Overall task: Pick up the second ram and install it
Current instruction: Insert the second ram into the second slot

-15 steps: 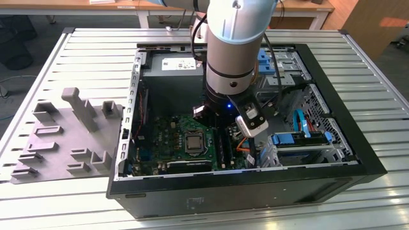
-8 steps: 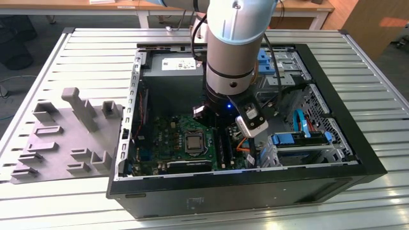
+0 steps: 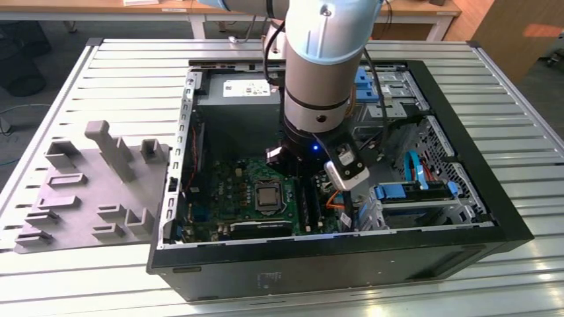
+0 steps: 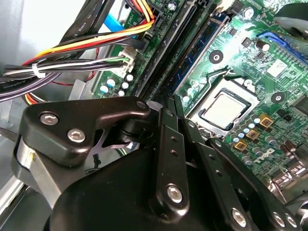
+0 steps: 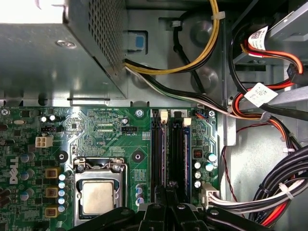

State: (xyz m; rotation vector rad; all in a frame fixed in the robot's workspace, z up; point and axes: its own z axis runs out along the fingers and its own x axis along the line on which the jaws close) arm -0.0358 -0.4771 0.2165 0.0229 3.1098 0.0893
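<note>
While reaching down into the open black computer case (image 3: 335,271) lying on the slatted metal surface (image 3: 123,72), the black gripper (image 4: 173,102) has its fingers (image 4: 166,125) drawn narrow, pinching the end of the second ram (image 4: 202,45), a thin dark-green memory stick. It stands on edge in the long black slot (image 5: 156,154) nearer the square silver processor (image 4: 226,108), toward the green motherboard's (image 5: 96,130) cable-side edge.

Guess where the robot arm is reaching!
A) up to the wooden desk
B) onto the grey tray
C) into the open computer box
C: the arm has its lower end inside the open computer case, and its gripper is over the long black slots on the green motherboard.
</note>
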